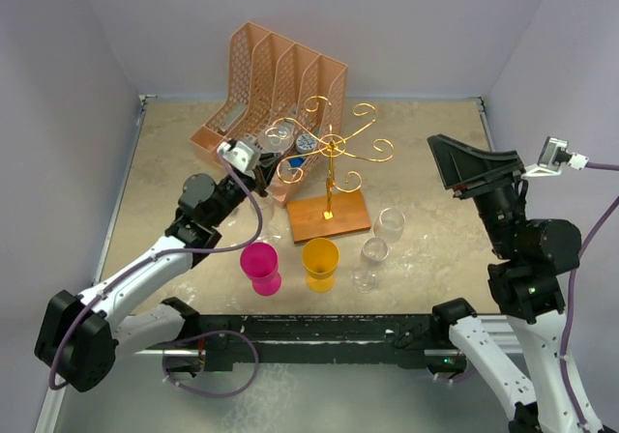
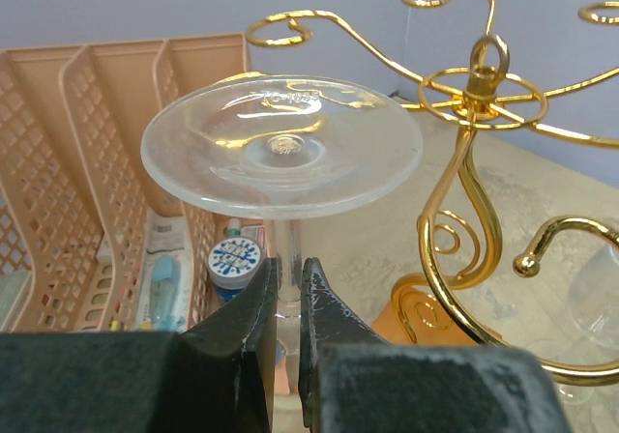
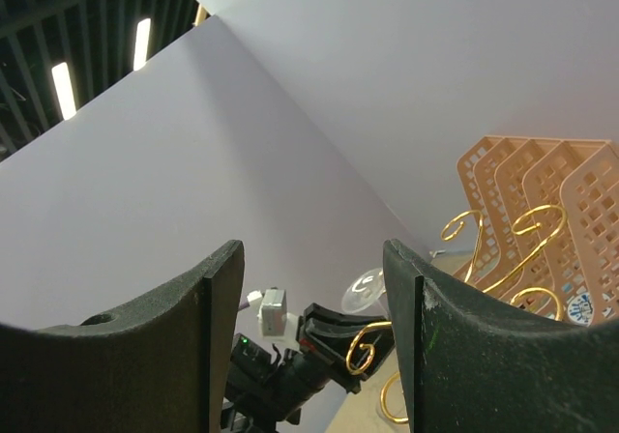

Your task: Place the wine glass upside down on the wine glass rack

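Note:
My left gripper (image 2: 287, 293) is shut on the stem of a clear wine glass (image 2: 280, 148), held upside down with its round foot on top. In the top view the left gripper (image 1: 269, 158) holds the glass (image 1: 274, 141) just left of the gold wire rack (image 1: 332, 146), whose wooden base (image 1: 327, 216) lies behind the cups. The rack's post is to the right of the glass foot, and a curled arm overlaps the foot in view. My right gripper (image 1: 462, 167) is open and empty, raised at the right; its fingers (image 3: 426, 327) frame the rack and the left arm.
A peach slotted file organizer (image 1: 276, 85) stands behind the rack, with small items in it. A pink cup (image 1: 260, 266), a yellow cup (image 1: 320, 263) and two clear glasses (image 1: 379, 240) stand in front of the rack base.

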Tool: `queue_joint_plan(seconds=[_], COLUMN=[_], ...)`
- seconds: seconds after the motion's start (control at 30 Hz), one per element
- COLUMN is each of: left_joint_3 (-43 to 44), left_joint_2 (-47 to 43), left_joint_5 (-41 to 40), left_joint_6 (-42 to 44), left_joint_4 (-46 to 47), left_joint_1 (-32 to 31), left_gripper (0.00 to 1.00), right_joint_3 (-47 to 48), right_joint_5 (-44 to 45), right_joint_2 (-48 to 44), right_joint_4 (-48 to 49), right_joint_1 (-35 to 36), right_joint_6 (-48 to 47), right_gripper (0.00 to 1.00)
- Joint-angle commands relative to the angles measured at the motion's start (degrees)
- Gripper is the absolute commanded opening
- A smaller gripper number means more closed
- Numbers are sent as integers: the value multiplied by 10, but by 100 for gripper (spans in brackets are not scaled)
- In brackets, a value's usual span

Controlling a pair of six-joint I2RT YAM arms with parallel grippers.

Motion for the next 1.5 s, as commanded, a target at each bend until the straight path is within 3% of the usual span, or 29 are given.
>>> queue_joint_plan(seconds=[0.0,0.97,1.3,1.47], left_joint_3=[41,131,133,136], left_joint_2=[22,107,101,106], left_joint_5=[49,34,110,73], left_joint_6=[15,-14,14,-4], left_joint_4=[44,-8,-44,-37], left_joint_1=[3,3,4,4], left_gripper=[0,0,0,0], right_joint_3=[-1,-7,-8,-11], right_joint_5=[8,0,-7,-11], right_joint_2=[-3,1,3,1], right_joint_4=[21,17,18,20], right_joint_1=[2,2,2,2], right_joint_6=[-2,0,1,5], right_gripper=[61,61,61,61])
